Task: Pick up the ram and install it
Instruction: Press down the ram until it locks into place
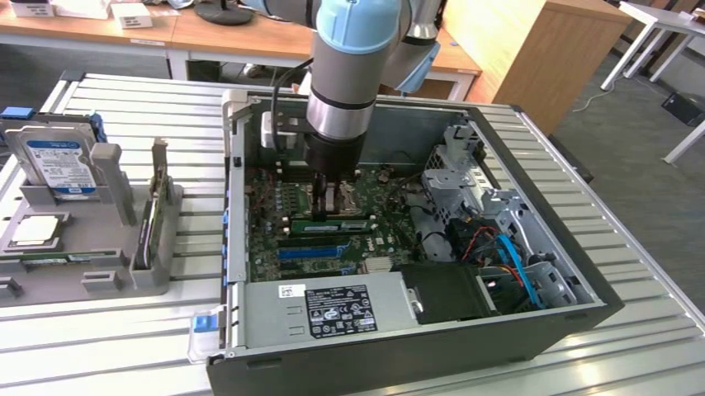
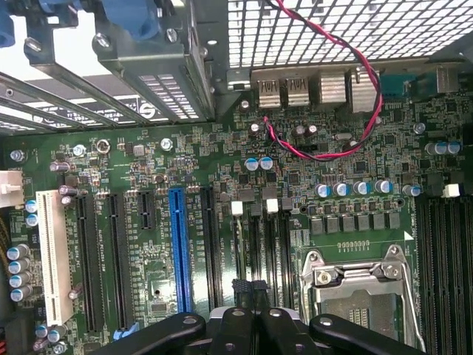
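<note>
In the exterior view, the arm reaches down from above into an open computer case [image 1: 529,326] that lies on its side on a slatted metal table [image 1: 639,239]. The gripper [image 1: 327,208] hangs low over the motherboard [image 1: 385,239], near the CPU socket [image 1: 350,198]. Just below the fingers a green ram [image 1: 333,223] stick lies across the board in the memory slot area, with its long side running from the exterior view's left to right. The fingers are closed together, and I cannot tell if they touch the ram. Near the ram there is a blue slot connector [image 1: 319,250]. Towards the exterior view's right stand a metal drive cage [image 1: 463,177] and blue cables [image 1: 518,264], well apart from the gripper. At the near wall of the case sits the power supply [image 1: 330,309] with a black label. On the exterior view's left, a grey fixture [image 1: 111,256] on the table carries a hard drive [image 1: 55,161].

In the wrist view, the black fingers [image 2: 240,296] stand narrow, pressed together with nothing visible between the tips. Around them are black empty slots [image 2: 270,251], the long blue slot connector [image 2: 178,251] and a white slot [image 2: 53,255]. The open CPU socket [image 2: 355,292] lies just beside the fingers. A red and black twisted wire [image 2: 347,81] loops over the board near the rear ports [image 2: 318,89], well apart from the fingers.
</note>
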Motion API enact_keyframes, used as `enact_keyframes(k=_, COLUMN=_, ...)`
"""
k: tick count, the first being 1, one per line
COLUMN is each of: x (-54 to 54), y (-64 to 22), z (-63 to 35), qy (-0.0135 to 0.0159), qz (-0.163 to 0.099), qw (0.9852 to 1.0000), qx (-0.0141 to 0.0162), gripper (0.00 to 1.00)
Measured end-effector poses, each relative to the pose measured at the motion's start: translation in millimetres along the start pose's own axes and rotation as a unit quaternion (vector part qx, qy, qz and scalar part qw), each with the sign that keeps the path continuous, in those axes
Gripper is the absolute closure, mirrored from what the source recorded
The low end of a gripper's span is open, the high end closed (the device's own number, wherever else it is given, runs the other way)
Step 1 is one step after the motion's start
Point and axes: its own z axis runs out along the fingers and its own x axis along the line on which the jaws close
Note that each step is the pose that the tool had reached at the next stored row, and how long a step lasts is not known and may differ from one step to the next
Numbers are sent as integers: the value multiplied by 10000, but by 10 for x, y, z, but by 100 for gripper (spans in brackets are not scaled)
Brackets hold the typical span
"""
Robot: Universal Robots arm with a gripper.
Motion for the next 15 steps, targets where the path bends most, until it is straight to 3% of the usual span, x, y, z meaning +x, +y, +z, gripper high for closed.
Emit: enact_keyframes(k=15, x=0, y=-12, z=32, qy=1, qz=0, qw=10000, qx=-1, gripper=89)
